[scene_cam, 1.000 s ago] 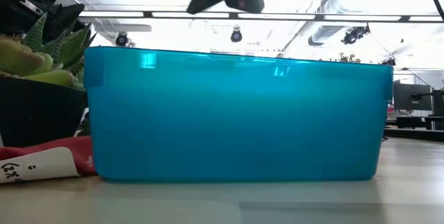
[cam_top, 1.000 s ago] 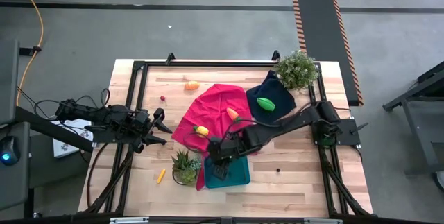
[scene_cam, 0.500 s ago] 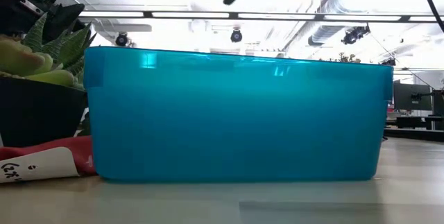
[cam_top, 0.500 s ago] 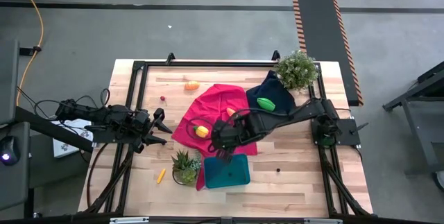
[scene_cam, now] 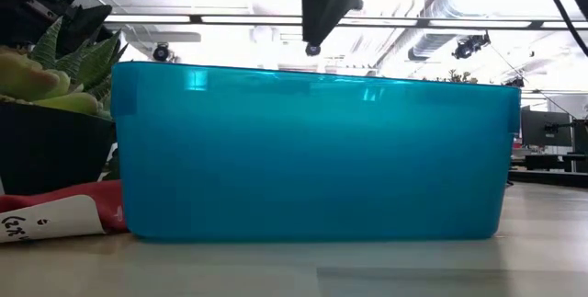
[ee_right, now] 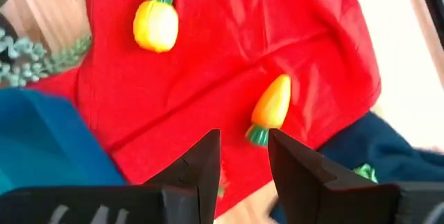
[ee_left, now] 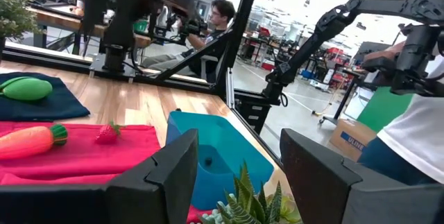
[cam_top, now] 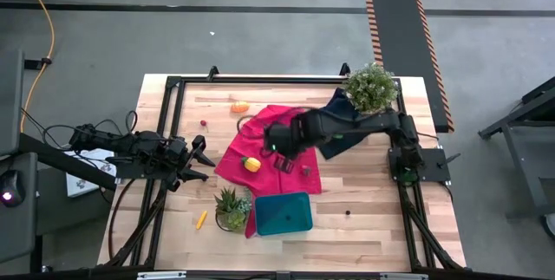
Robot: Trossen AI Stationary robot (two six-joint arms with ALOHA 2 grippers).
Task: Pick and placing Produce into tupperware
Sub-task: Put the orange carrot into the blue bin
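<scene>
Tupperware (cam_top: 284, 214) sits at the surface's near edge; contents unclear. Still out: carrot (ee_right: 272, 102) and yellow fruit (cam_top: 251, 164) on the red cloth (cam_top: 260, 137), green oval (ee_left: 26, 89) on the navy cloth, orange piece (cam_top: 240, 106), yellow stick (cam_top: 201, 219). Right gripper (cam_top: 284, 160) has moved from above the tupperware back over the red cloth, jaws parted, empty. Left gripper (cam_top: 201, 160) waits at left, spread.

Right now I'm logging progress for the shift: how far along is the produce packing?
Barely started: the shallow teal-blue plastic tupperware shows no clear produce inside. In hand: nothing; the right claw hangs open above the red cloth, near the orange toy carrot. The left claw waits open at the table's left edge. Left: carrot, round yellow fruit, green oval, small strawberry, thin yellow stick.
</scene>
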